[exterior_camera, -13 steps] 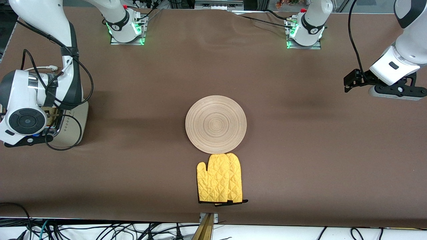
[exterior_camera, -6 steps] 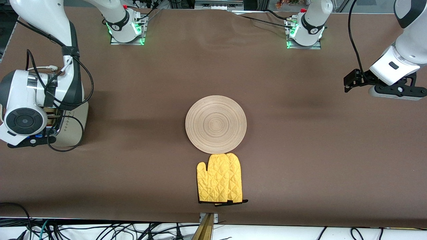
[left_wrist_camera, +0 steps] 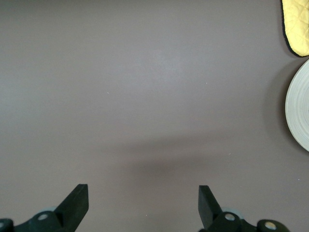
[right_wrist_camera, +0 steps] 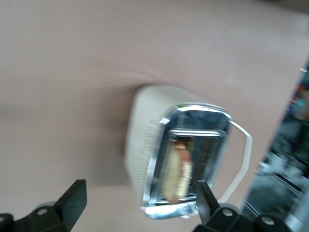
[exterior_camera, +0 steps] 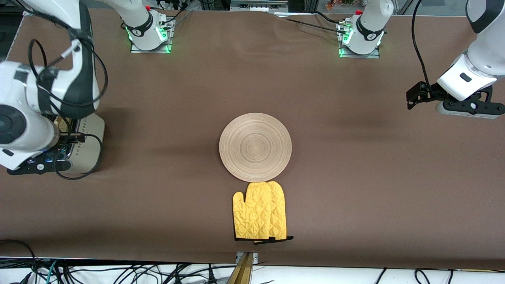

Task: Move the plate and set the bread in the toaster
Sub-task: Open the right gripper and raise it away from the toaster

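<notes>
The cream-white toaster (exterior_camera: 90,136) stands at the right arm's end of the table, partly hidden under the right arm's wrist. In the right wrist view the toaster (right_wrist_camera: 145,135) shows its chrome top, and the bread (right_wrist_camera: 177,169) stands upright in one slot. My right gripper (right_wrist_camera: 138,203) is open and empty above the toaster. The pale wooden plate (exterior_camera: 255,146) lies bare at the table's middle. My left gripper (left_wrist_camera: 143,203) is open and empty, waiting over bare table at the left arm's end. The plate's rim (left_wrist_camera: 299,111) shows in the left wrist view.
A yellow oven mitt (exterior_camera: 260,211) lies flat just nearer to the front camera than the plate, touching its rim; it also shows in the left wrist view (left_wrist_camera: 297,24). The toaster's white cord (right_wrist_camera: 244,145) loops beside it. Brown cloth covers the table.
The right arm's wrist has risen above the toaster and shifted toward the table's end. The left arm, plate and mitt have not moved.
</notes>
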{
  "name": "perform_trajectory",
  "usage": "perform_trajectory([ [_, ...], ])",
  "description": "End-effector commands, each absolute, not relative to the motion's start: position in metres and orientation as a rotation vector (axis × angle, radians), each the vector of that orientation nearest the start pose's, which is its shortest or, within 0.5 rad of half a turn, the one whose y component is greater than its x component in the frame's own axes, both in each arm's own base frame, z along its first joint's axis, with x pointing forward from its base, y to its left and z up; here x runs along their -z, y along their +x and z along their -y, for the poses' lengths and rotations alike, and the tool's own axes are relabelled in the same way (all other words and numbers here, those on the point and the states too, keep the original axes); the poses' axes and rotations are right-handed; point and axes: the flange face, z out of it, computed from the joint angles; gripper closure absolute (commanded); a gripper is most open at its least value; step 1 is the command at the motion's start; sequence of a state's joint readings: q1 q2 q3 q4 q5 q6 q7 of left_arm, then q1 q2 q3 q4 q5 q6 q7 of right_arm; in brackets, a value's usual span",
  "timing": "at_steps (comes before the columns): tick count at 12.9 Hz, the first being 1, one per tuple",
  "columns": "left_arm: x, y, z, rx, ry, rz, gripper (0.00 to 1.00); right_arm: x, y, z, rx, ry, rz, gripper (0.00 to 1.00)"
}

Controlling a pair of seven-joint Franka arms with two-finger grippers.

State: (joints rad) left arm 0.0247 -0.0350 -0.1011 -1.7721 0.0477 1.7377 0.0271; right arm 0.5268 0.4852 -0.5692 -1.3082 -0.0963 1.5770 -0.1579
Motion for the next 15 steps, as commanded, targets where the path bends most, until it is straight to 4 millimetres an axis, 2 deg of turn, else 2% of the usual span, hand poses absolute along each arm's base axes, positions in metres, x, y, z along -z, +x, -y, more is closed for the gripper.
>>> perform_trajectory([
  [1,-0.569,0.553,0.040,-0.001,-3.064,-0.171,0.00,-0.534,0.646,-0.071,-0.228,-3.287,0.305,0.00],
  [2,-0.569,0.553,0.039,-0.001,-3.064,-0.169,0.00,-0.549,0.636,-0.075,-0.210,-3.219,0.294,0.00],
  [5,-0.569,0.553,0.040,-0.001,-3.064,-0.171,0.00,-0.569,0.613,-0.087,-0.274,-3.107,0.317,0.00],
  [8,-0.569,0.553,0.040,-0.001,-3.064,-0.169,0.00,-0.571,0.597,-0.091,-0.291,-3.075,0.333,0.00],
  [13,-0.568,0.552,0.040,-0.004,-3.064,-0.171,0.00,-0.579,0.557,-0.098,-0.225,-3.109,0.327,0.00],
  [15,-0.568,0.552,0.040,-0.004,-3.064,-0.171,0.00,-0.583,0.551,-0.090,-0.217,-3.109,0.308,0.00],
])
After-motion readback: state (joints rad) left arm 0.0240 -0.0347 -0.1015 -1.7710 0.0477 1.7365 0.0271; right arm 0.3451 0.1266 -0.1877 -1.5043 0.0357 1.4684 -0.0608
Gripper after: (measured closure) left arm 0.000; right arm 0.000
